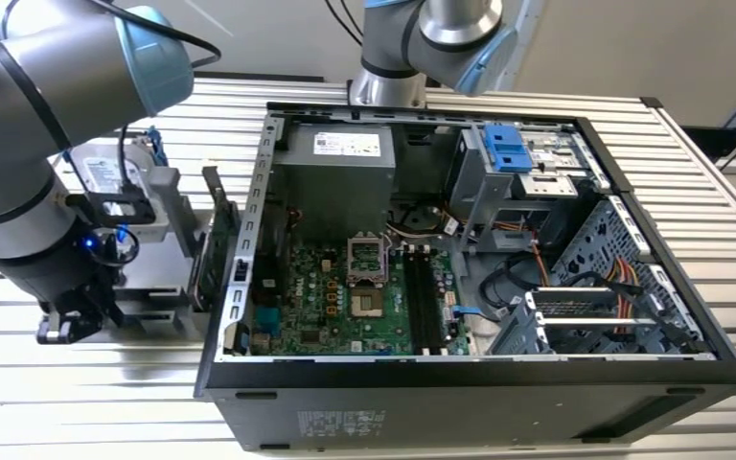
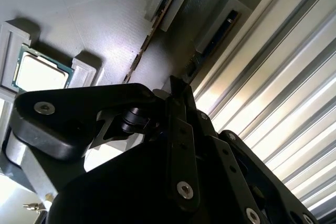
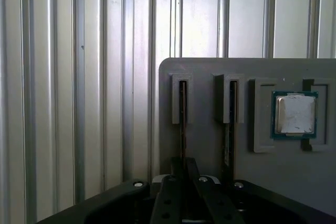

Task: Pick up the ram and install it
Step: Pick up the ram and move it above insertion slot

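Ribbed metal worktop lay open beside the grey tray, with the opened computer case at the exterior view's right.
The hand sat low over the ram, standing on edge in a tray slot near the tray's edge; whether it had gripped the stick could not be told.

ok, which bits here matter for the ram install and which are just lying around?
For the job: tool; ram standing in the gray holder, in line with the tool; black motherboard slots in the open case.
Just lying about: second stick in the next holder slot; processor chip; hard drive.
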`<state>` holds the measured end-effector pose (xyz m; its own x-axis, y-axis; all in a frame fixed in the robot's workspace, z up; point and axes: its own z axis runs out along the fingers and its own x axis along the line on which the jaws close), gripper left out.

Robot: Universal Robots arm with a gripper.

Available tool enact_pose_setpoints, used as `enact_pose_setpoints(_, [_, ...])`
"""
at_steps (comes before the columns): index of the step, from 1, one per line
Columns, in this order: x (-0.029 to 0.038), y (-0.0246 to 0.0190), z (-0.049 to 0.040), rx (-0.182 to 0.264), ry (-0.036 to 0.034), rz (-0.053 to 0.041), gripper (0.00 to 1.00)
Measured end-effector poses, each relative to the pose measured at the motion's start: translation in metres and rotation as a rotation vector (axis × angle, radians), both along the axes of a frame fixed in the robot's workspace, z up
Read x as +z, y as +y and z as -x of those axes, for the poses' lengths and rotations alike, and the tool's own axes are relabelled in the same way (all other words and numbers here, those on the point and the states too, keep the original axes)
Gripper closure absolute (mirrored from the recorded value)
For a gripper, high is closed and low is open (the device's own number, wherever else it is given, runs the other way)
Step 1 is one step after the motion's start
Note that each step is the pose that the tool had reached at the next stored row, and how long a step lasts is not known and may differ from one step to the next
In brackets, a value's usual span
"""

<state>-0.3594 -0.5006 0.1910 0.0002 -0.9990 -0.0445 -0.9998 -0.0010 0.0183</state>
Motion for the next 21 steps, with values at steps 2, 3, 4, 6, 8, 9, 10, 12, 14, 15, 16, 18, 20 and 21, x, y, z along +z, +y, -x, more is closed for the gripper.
enact_pose_setpoints(2, [0.0016, 0.0, 0.0, 0.0, 0.0002, 0.0002, 1.0])
enact_pose_setpoints(3, [0.0024, 0.0, 0.0, 0.0, 0.0003, 0.0002, 1.0])
enact_pose_setpoints(4, [0.0032, 0.0, 0.0, 0.0, 0.0003, 0.0002, 1.0])
enact_pose_setpoints(6, [0.0045, 0.0, 0.0, 0.0, 0.0004, 0.0003, 1.0])
enact_pose_setpoints(8, [0.006, 0.0, 0.0001, 0.0, 0.0004, 0.0003, 1.0])
enact_pose_setpoints(9, [0.0067, 0.0, 0.0, 0.0, 0.0003, 0.0003, 1.0])
enact_pose_setpoints(10, [0.0075, 0.0, 0.0, 0.0, 0.0003, 0.0003, 1.0])
enact_pose_setpoints(12, [0.0091, 0.0, 0.0, 0.0, 0.0004, 0.0003, 1.0])
enact_pose_setpoints(14, [0.0107, 0.0, 0.0, 0.0, 0.0004, 0.0003, 1.0])
enact_pose_setpoints(15, [0.0114, 0.0, 0.0, 0.0, 0.0004, 0.0002, 1.0])
enact_pose_setpoints(16, [0.0121, 0.0, 0.0, 0.0, 0.0003, 0.0002, 1.0])
enact_pose_setpoints(18, [0.0134, 0.0, 0.0, 0.0, 0.0004, 0.0002, 1.0])
enact_pose_setpoints(20, [0.015, -0.0001, 0.0, 0.0, 0.0004, 0.0003, 1.0])
enact_pose_setpoints(21, [0.0156, 0.0, 0.0, 0.0, 0.0004, 0.0003, 1.0])
